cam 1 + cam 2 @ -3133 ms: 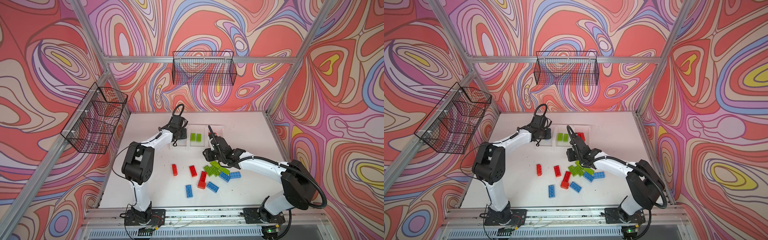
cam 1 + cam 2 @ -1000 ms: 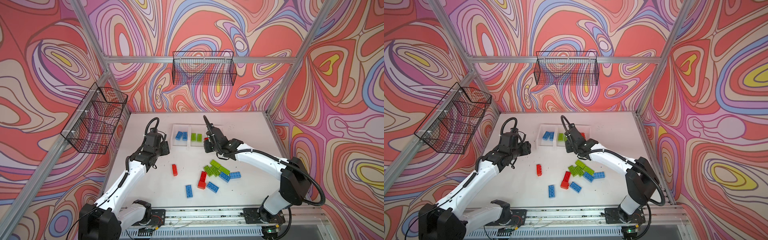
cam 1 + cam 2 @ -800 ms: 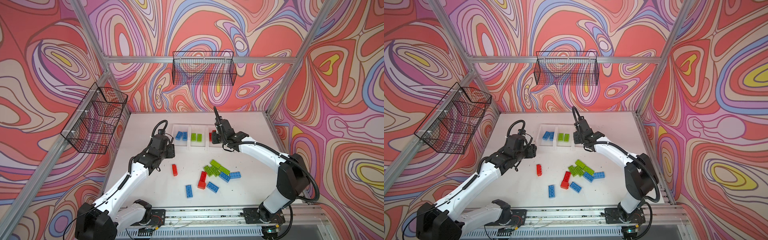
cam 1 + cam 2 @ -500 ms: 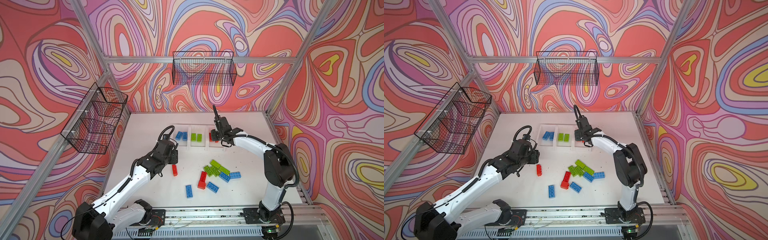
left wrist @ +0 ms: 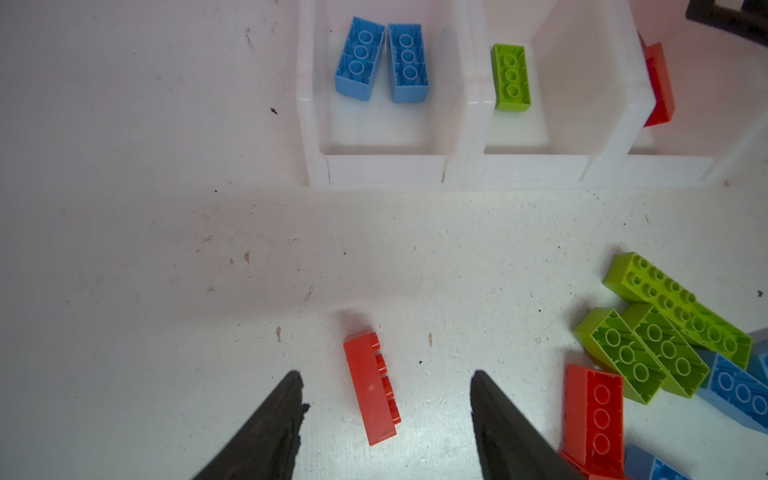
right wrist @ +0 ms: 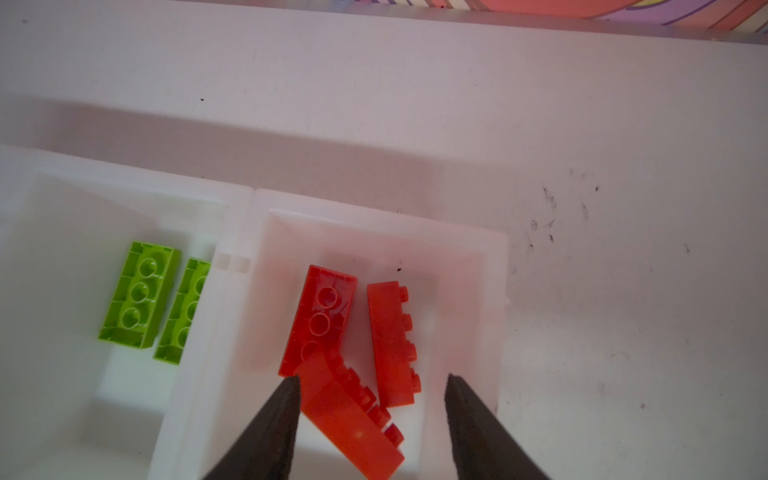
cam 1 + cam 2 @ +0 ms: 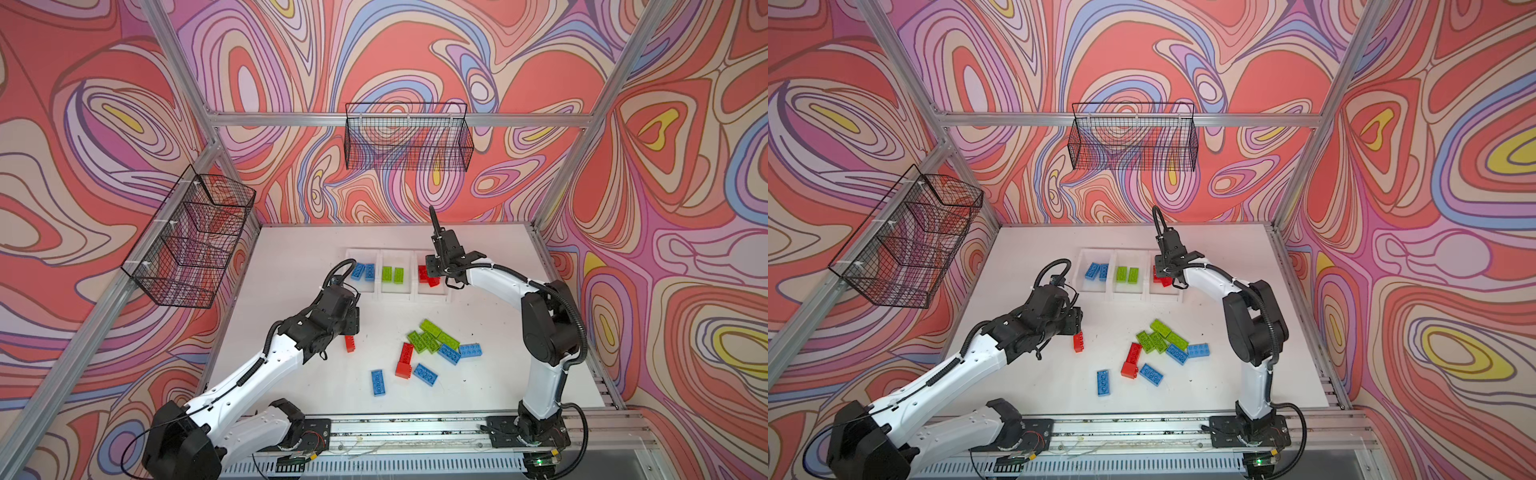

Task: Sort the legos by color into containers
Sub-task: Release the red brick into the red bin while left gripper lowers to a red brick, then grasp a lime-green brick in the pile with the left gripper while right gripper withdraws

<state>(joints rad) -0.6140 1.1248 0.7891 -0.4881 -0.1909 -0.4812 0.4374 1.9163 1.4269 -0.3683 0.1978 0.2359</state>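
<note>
The left gripper [image 5: 386, 373] hangs partly open and empty above a lone red brick [image 5: 370, 386] lying on its side on the table [image 7: 299, 266], at 9 o'clock from the loose heap of bricks [image 7: 432, 347] in both top views. The right gripper [image 6: 372, 377], also parted and holding nothing, is over the right-hand bin [image 6: 494, 291], where three red bricks [image 6: 320, 316] lie. The row of bins [image 7: 394, 296] sits at 12 o'clock from the heap, with two blue bricks [image 7: 363, 271] on the left and two green bricks [image 7: 392, 274] in the middle.

3 containers [image 7: 1128, 296], loose legos [image 7: 1158, 338] nearby
</note>
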